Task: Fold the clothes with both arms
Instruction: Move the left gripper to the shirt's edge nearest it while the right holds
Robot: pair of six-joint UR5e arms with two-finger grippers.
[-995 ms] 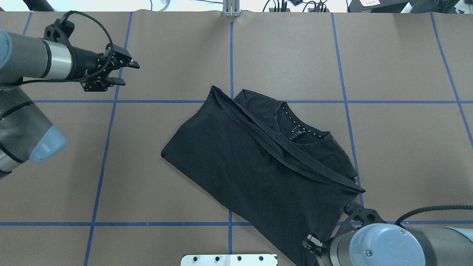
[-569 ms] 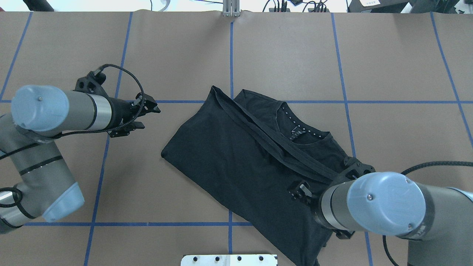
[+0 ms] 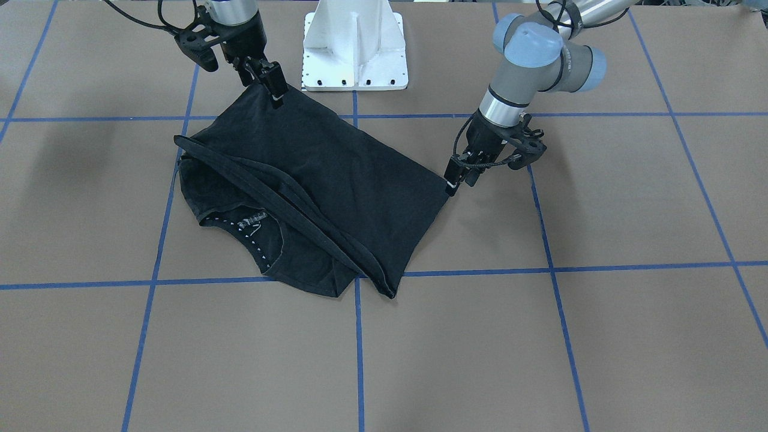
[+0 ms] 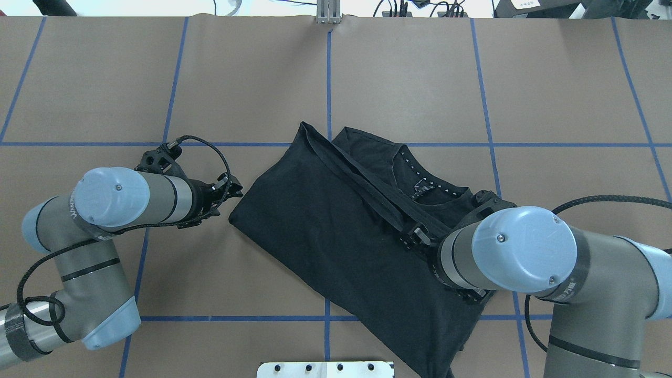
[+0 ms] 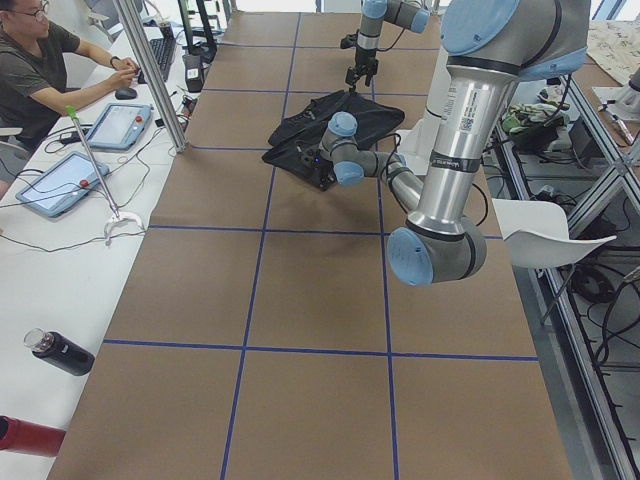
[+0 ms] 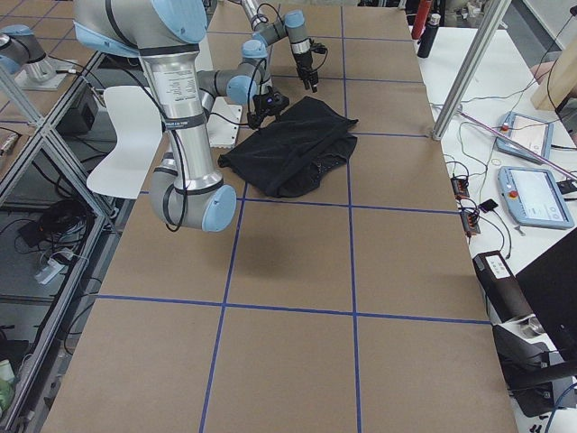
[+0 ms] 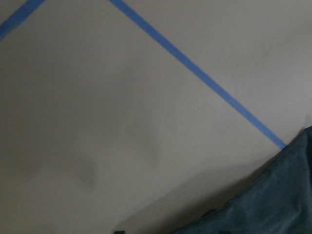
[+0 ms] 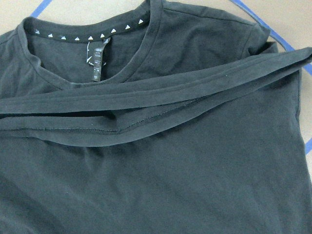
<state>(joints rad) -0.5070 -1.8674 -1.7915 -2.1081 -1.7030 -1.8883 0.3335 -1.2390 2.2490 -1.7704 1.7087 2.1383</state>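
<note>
**Front-facing view.** The shirt point(image 3: 336, 174) lies partly folded on the table point(image 3: 600, 336), just in front of the base point(image 3: 354, 48). Its long axis runs diagonally, from the robot's near right to its far left. The left gripper point(image 3: 451, 185) has its tips at the shirt's corner on that arm's side, but contact cannot be confirmed. The right gripper point(image 3: 275, 90) sits at the corner nearest the base, well above the cloth. Both claws are open, but which is wider cannot be told.

**Overhead view.** The left claw is just beside the shirt's left corner, and the cloth lies ahead of it. The right claw hangs over the cloth near the folded hem band, with the collar just beyond.

**Side views.** Both claws are too small to judge.

**Left wrist view.** This shows bare table and blue tape. Only the shirt's corner enters at lower right, and no fingers show.

**Right wrist view.** Collar, label and hem band fill the view, and no fingers show.

**Assessment.** Each arm is nearer its own corner. The next pinch likely depends on the left claw closing the small gap to its corner.
</note>
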